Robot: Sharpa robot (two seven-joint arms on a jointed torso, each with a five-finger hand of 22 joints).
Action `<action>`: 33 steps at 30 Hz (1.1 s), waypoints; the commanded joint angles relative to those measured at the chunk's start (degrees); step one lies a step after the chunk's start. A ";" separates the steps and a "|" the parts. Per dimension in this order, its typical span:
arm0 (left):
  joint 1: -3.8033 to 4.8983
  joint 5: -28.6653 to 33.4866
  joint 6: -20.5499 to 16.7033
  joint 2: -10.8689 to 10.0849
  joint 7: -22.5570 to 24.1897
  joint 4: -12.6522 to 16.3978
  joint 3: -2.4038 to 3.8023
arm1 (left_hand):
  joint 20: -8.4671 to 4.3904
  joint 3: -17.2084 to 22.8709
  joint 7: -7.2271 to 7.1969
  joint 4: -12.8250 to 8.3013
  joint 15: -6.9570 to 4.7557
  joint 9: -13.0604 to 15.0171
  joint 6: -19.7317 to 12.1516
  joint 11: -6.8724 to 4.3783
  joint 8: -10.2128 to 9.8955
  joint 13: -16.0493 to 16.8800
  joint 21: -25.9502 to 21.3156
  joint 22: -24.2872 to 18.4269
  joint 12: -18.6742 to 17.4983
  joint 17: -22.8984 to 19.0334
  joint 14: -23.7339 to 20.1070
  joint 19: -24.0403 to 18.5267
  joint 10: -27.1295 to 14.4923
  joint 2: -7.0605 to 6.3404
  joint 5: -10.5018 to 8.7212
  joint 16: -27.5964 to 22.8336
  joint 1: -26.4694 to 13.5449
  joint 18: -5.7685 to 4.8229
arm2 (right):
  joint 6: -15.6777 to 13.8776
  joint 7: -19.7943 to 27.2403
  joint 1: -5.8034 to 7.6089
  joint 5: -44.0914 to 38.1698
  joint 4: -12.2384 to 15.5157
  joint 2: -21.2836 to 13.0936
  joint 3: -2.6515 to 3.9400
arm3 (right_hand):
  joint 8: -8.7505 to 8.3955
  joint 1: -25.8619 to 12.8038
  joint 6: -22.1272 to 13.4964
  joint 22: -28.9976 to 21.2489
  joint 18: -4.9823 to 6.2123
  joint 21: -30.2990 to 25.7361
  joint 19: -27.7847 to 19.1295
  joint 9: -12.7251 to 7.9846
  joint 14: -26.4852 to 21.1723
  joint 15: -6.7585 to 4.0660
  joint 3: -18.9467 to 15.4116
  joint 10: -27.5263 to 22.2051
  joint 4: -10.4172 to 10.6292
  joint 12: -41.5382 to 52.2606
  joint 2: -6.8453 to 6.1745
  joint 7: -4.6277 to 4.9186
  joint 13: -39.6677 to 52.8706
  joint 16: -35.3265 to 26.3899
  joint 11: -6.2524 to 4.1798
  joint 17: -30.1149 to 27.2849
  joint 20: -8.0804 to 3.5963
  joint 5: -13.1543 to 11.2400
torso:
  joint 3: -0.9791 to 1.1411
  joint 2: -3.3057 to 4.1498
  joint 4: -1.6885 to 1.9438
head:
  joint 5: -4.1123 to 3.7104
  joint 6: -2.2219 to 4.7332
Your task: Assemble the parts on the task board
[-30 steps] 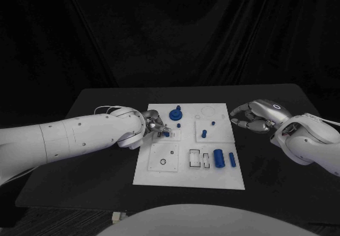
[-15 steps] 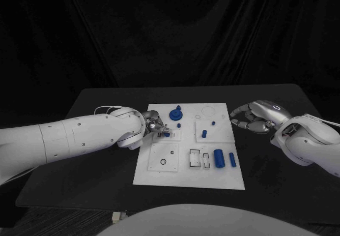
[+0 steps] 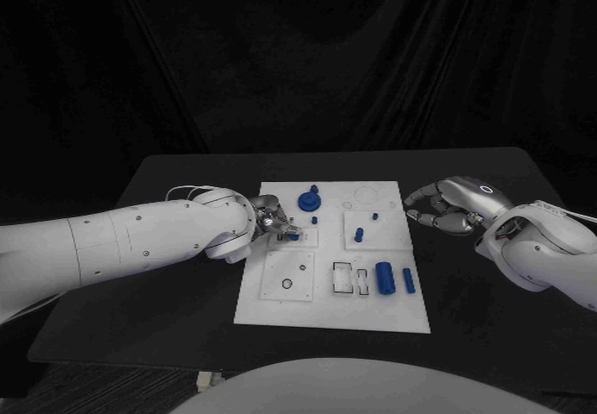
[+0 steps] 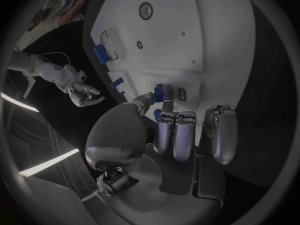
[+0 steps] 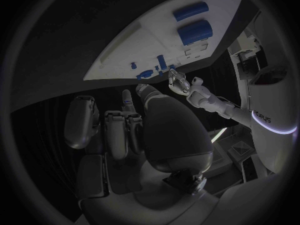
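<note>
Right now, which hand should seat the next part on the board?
Left. The left hand already pinches a small blue part over the task board; the right hand is curled, off the board's edge.

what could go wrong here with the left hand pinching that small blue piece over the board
The left hand pinches the small blue part by its fingertips alone, so it may slip or tilt before seating. Its fingers work close to the blue peg and may knock it. The right hand hangs off the task board, too far to help.
</note>
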 commanded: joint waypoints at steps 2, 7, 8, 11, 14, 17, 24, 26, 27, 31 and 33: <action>-0.29 0.10 1.80 0.05 -0.74 -0.01 -0.12 | 0.24 -1.11 -0.01 0.49 0.42 0.14 0.28 0.35 0.36 15.09 -0.15 11.86 0.20 15.07 5.84 0.45 5.96 -0.07 -1.16 0.15 -0.03 0.71 | -0.60 -0.34 -0.16 -0.14 -0.02 0.02 0.03 | -0.05 0.40 -0.20 9.14 0.70 -0.18 -0.36 -0.06 5.33 0.13 0.25 6.10 0.11 0.15 0.02 0.08 15.10 -0.33 0.27 12.89 0.05 0.33 | 0.02 0.01 0.00 | 0.05 -0.01; -0.29 0.10 1.56 0.05 -0.39 -0.14 -0.12 | 0.17 -1.41 -0.25 0.29 0.32 0.85 0.12 0.21 1.09 15.09 -0.19 11.86 0.20 15.07 5.84 0.44 5.96 0.16 -0.29 0.15 1.17 0.73 | -0.55 -0.33 -0.17 -0.14 -0.07 0.06 0.03 | -0.05 0.40 -0.20 9.14 0.70 -0.18 -0.36 -0.06 5.33 0.13 0.25 6.10 0.11 0.15 0.02 0.08 15.10 -0.33 0.27 12.89 0.05 0.33 | 0.01 -0.02 -0.02 | 0.18 -0.01; -0.29 0.10 1.48 0.05 -0.21 -0.13 -0.12 | 0.10 -1.33 -0.35 -0.21 0.22 1.24 -0.07 0.11 1.46 15.09 -0.26 11.84 0.20 15.07 5.84 0.40 5.96 0.23 1.26 0.15 2.22 0.75 | -0.53 -0.34 -0.17 -0.14 -0.08 0.06 0.03 | -0.05 0.40 -0.20 9.14 0.70 -0.18 -0.36 -0.06 5.33 0.13 0.25 6.10 0.11 0.15 0.02 0.08 15.10 -0.33 0.27 12.89 0.05 0.33 | 0.01 -0.01 -0.01 | 0.20 -0.01; -0.29 0.10 1.14 0.04 0.34 -0.06 -0.12 | -0.04 -0.99 -0.56 -1.29 0.08 1.88 -0.40 -0.08 2.12 15.09 -0.20 11.86 0.20 15.07 5.84 0.44 5.96 0.24 3.71 0.15 4.12 0.73 | -0.51 -0.34 -0.17 -0.14 -0.10 0.08 0.03 | -0.05 0.40 -0.20 9.14 0.70 -0.18 -0.36 -0.06 5.33 0.13 0.25 6.10 0.11 0.15 0.02 0.08 15.10 -0.33 0.27 12.89 0.05 0.33 | -0.01 0.01 0.00 | 0.23 -0.01; -0.29 0.10 0.63 0.01 0.87 0.08 -0.12 | -0.15 -0.57 -0.73 -2.06 -0.05 2.33 -0.50 -0.24 2.69 15.09 -0.19 11.87 0.20 15.07 5.84 0.46 5.96 0.24 5.50 0.15 5.29 0.72 | -0.52 -0.33 -0.17 -0.14 -0.10 0.10 0.03 | -0.05 0.40 -0.20 9.14 0.70 -0.18 -0.36 -0.06 5.33 0.13 0.25 6.10 0.11 0.15 0.02 0.08 15.10 -0.33 0.27 12.89 0.05 0.33 | -0.01 0.02 0.00 | 0.30 -0.01; -0.30 0.10 0.14 -0.07 1.12 0.24 -0.12 | -0.23 -0.14 -0.88 -2.55 -0.15 2.58 -0.41 -0.36 3.05 15.09 -0.13 11.90 0.20 15.07 5.84 0.51 5.96 0.26 6.32 0.15 5.95 0.70 | -0.55 -0.33 -0.17 -0.14 -0.09 0.07 0.03 | -0.05 0.40 -0.20 9.14 0.70 -0.18 -0.36 -0.06 5.33 0.13 0.25 6.10 0.11 0.15 0.02 0.08 15.10 -0.33 0.27 12.89 0.05 0.33 | 0.02 -0.01 0.01 | 0.25 -0.01; -0.30 0.10 -1.72 -0.64 1.14 0.80 -0.11 | -0.36 0.45 -1.03 -2.66 -0.30 2.94 -0.03 -0.51 3.68 15.09 0.15 11.99 0.20 15.07 5.84 0.70 5.96 0.47 7.40 0.15 6.21 0.64 | -0.67 -0.34 -0.17 -0.14 -0.04 -0.07 0.03 | -0.05 0.40 -0.20 9.14 0.70 -0.18 -0.36 -0.06 5.33 0.13 0.25 6.10 0.11 0.15 0.02 0.08 15.10 -0.33 0.27 12.89 0.05 0.33 | 0.02 0.00 0.01 | 0.15 -0.01; -0.29 0.10 -2.18 -0.89 1.08 1.04 -0.11 | -0.40 0.56 -1.11 -2.59 -0.34 3.09 0.17 -0.57 3.94 15.09 0.19 12.00 0.20 15.07 5.84 0.73 5.96 0.46 7.80 0.15 6.13 0.63 | -0.72 -0.33 -0.17 -0.14 -0.02 -0.10 0.03 | -0.05 0.40 -0.20 9.14 0.70 -0.18 -0.36 -0.06 5.33 0.13 0.25 6.10 0.11 0.15 0.02 0.08 15.10 -0.33 0.27 12.89 0.05 0.33 | 0.00 -0.01 0.00 | 0.12 -0.01; -0.29 0.10 -2.31 -0.98 1.07 1.13 -0.11 | -0.42 0.64 -1.15 -2.54 -0.37 3.19 0.25 -0.60 4.08 15.09 0.22 12.01 0.20 15.07 5.84 0.76 5.96 0.44 8.05 0.15 6.08 0.62 | -0.73 -0.33 -0.17 -0.14 -0.01 -0.11 0.03 | -0.05 0.40 -0.20 9.14 0.70 -0.18 -0.36 -0.06 5.33 0.13 0.25 6.10 0.11 0.15 0.02 0.08 15.10 -0.33 0.27 12.89 0.05 0.33 | 0.00 -0.02 -0.01 | 0.11 -0.01; -0.23 0.10 -3.15 -1.55 1.20 1.86 -0.09 | -0.50 0.79 -1.28 -2.48 -0.46 3.42 0.47 -0.71 4.45 15.09 0.37 12.06 0.20 15.07 5.84 0.86 5.96 0.28 8.58 0.15 6.00 0.58 | -0.80 -0.34 -0.17 -0.14 0.00 -0.15 0.03 | -0.05 0.40 -0.20 9.14 0.70 -0.18 -0.36 -0.06 5.33 0.13 0.25 6.10 0.11 0.15 0.02 0.08 15.10 -0.33 0.27 12.89 0.05 0.33 | 0.01 -0.02 -0.02 | 0.05 -0.01; -0.10 0.10 -3.37 -1.82 1.38 2.22 -0.08 | -0.53 0.88 -1.35 -2.51 -0.50 3.52 0.56 -0.76 4.61 15.09 0.32 12.04 0.20 15.07 5.84 0.84 5.96 0.21 8.77 0.15 6.01 0.60 | -0.82 -0.35 -0.17 -0.14 -0.01 -0.17 0.03 | -0.05 0.40 -0.20 9.14 0.70 -0.18 -0.36 -0.06 5.33 0.13 0.25 6.10 0.11 0.15 0.02 0.08 15.10 -0.33 0.27 12.89 0.05 0.33 | 0.00 -0.02 -0.01 | 0.02 -0.01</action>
